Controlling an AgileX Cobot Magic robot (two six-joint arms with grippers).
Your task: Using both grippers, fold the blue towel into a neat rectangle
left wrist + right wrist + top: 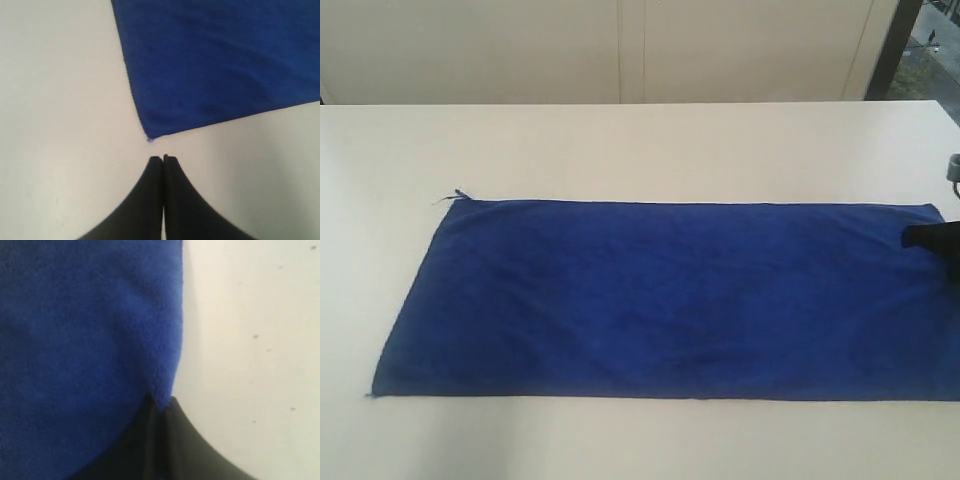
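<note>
Centre frame, blue towel (660, 300) flat on table (620, 150); right gripper (912, 237), right frame edge, clenched on its upper-right corner; left gripper (163, 158) clamped empty, just short of towel corner

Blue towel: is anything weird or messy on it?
Only a small thing: a loose thread sticks out from the far left corner of the blue towel. Otherwise it lies flat on the white table.

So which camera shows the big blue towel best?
The exterior view: the blue towel lies spread flat, almost all visible, only its right end cut off. The left wrist view shows just one corner; the right wrist view, a blurry close-up of one edge.
</note>
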